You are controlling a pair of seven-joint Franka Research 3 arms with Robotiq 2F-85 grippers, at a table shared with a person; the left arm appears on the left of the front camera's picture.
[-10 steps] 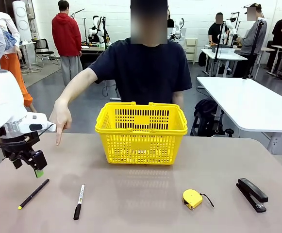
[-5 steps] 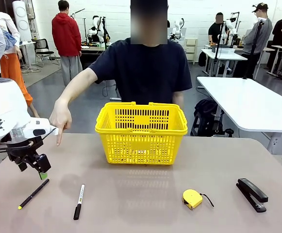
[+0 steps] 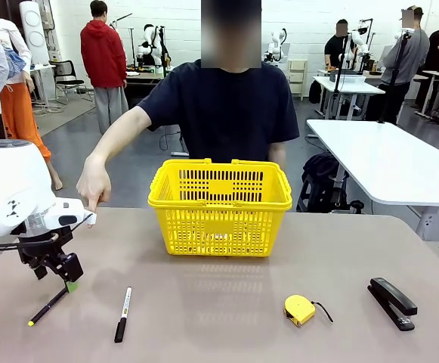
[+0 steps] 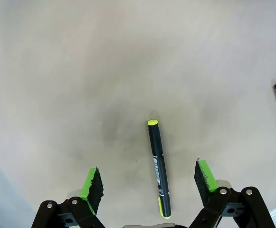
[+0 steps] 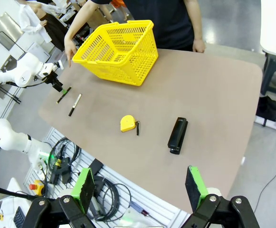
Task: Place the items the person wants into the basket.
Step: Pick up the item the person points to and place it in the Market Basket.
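yellow mesh basket (image 3: 219,227), black pen (image 4: 157,166) tipped yellow, black-and-white marker (image 3: 122,314), black stapler (image 3: 391,302).

One basket (image 3: 219,227), one pen (image 3: 47,307), one marker (image 3: 124,314), one tape measure (image 3: 299,309), one stapler (image 3: 391,302).

- The place is a robotics lab: an open hall with a grey floor (image 3: 128,151).
- A white robot arm (image 3: 7,197) stands at a brown table (image 3: 227,302).
- White worktables (image 3: 385,162) fill the background, with people (image 3: 104,53) standing among them.
- Coiled cables (image 5: 107,192) and a red stop button (image 5: 34,186) sit below the brown table's edge.
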